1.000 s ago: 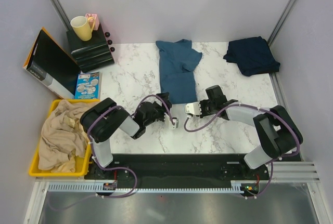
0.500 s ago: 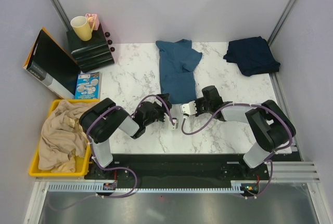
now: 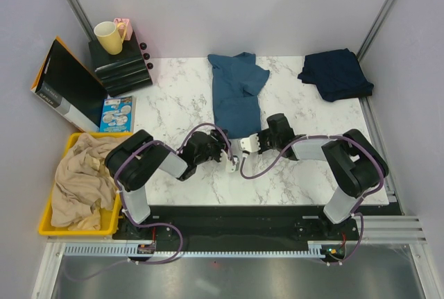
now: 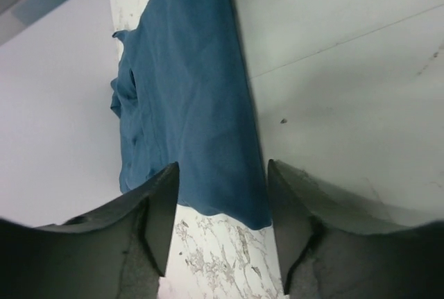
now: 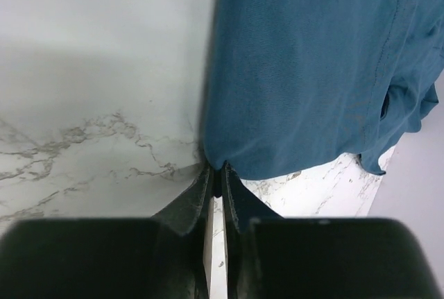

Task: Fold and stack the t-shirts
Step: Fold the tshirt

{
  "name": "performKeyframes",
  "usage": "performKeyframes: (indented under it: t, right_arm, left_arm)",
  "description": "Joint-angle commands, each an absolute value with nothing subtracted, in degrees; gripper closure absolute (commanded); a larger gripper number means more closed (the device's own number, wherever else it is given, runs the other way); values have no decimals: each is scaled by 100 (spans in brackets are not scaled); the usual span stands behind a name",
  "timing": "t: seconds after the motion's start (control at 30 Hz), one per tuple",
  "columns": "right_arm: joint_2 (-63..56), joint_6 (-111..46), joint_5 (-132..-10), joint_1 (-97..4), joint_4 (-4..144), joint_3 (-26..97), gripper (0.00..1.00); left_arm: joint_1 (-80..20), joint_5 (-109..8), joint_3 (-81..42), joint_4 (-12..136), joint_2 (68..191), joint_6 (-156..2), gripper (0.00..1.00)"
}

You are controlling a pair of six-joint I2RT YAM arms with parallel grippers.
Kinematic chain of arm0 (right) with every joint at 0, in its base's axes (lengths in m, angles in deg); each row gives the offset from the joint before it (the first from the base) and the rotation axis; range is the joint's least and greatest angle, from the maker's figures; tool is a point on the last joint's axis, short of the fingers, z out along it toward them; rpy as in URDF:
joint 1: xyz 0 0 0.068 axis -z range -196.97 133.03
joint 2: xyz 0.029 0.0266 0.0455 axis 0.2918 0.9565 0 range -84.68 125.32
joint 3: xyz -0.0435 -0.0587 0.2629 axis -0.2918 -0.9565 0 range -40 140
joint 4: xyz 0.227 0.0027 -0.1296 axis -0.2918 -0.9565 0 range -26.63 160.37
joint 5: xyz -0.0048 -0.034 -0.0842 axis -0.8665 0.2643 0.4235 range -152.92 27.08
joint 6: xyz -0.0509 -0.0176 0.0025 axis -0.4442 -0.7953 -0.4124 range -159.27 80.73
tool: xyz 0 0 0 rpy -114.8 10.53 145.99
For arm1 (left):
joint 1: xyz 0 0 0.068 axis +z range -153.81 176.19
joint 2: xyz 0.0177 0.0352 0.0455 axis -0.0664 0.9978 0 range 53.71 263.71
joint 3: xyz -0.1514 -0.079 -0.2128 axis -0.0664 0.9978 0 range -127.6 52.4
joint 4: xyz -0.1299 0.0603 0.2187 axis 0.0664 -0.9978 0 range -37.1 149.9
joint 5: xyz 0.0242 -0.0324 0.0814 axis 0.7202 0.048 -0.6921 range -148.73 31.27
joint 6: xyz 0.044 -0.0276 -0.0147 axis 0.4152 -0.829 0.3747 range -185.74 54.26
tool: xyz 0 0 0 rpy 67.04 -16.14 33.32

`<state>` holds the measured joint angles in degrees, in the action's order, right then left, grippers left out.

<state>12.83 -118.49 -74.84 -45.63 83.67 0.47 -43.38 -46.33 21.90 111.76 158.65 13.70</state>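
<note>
Two t-shirts lie on the white marbled surface (image 3: 173, 98): one steel-blue cloth t-shirt (image 3: 236, 101) stretched from the upper edge down to the middle of the frame, and one navy cloth t-shirt (image 3: 335, 73) bunched at the upper right, its side reaching the surface's right edge. The two are well apart, with bare marble between them. Bare marble also lies left of the steel-blue cloth t-shirt and along the lower right. There are two arms, and their tips are apart, one at each lower corner of that shirt's near hem at the centre of the frame. The left pincer (image 3: 229, 158) stands partly open with nothing between its fingers; in its wrist view the hem lies just beyond the gap, and one lower corner of the shirt sits between the two fingertips' lines. The right pincer (image 5: 215, 171) is drawn in to a thin slit, and its tips pinch the other lower corner of the steel-blue cloth t-shirt where the hem meets the marble. Off the surface at the lower left sits one yellow plastic tray (image 3: 47, 228) holding a crumpled beige cloth (image 3: 80, 181). At the upper left are one yellow mug (image 3: 107, 37) on a black stacked box (image 3: 119, 70), one black flat case (image 3: 66, 91) leaning beside it, and one small blue booklet (image 3: 118, 113).
</note>
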Motion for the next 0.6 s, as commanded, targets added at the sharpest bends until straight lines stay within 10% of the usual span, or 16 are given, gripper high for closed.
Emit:
performKeyframes:
  t: [0.0,0.13,0.57]
  right_arm:
    - [1525,-11785,-7549,-4588,8118,192,94]
    - [1613,-11759,-7540,-4588,8118,289,100]
    - [1061,-11196,-7548,-4588,7381,597,100]
  left_arm:
    - [-4301,-4493,2006,10877,15821,1205,46]
    - [-4266,-4537,1988,10754,15786,1161,98]
    - [-4231,-4643,2164,10289,15083,976,98]
